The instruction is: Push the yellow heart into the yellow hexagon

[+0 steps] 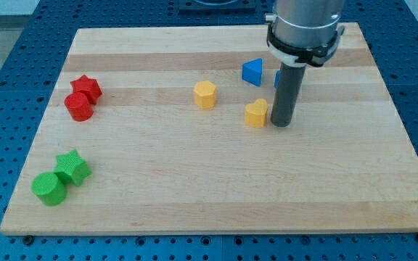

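Camera view, tool: the rod carries nothing and grasps nothing; my tip (pixel 282 124) stands just at the right side of the yellow heart (pixel 256 114), touching or almost.
Camera view, heart: probably light, stiff and easy to slide; no hold is possible, only a push on its right side.
Camera view, goal: the yellow hexagon (pixel 205 95) lies to the view's left and a little toward the top; bare board between.
Camera view, room: the blue triangle (pixel 252 72) is near above; the board (pixel 194 196) edges are well apart.
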